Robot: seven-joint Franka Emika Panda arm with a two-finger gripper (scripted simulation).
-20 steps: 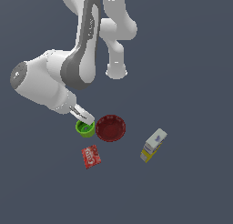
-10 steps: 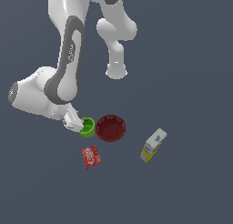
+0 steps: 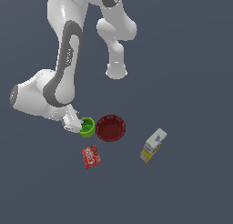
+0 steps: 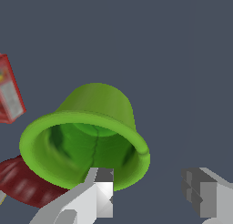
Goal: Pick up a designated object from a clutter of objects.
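Exterior view, from its left to its right.

1. Arm and gripper (image 3: 76,125) — white Panda arm bent low over the dark grey floor (image 3: 191,73), its wrist at the exterior view's left of the clutter. The fingers are set at a moderate gap, not closed on anything. In the wrist view one finger (image 4: 98,191) lies at the cup's rim on the near side, the other (image 4: 205,193) stands clear of the cup over bare floor.

2. Green cup (image 3: 87,127) — small, bright green, thick rim, darker inside. It sits on the floor just beside the gripper and against the red bowl's edge. In the wrist view the green cup (image 4: 88,136) fills the middle, its mouth turned toward the camera; whether the near finger touches the rim cannot be told.

3. Red packet (image 3: 90,155) — flat, white lettering, lying on the floor below the cup in the exterior view, apart from it.

4. Red bowl (image 3: 110,127) — wider, dark red, ribbed, open side up, just to the cup's right.

5. White-and-yellow box (image 3: 153,145) — lying well apart, farthest to the exterior view's right.
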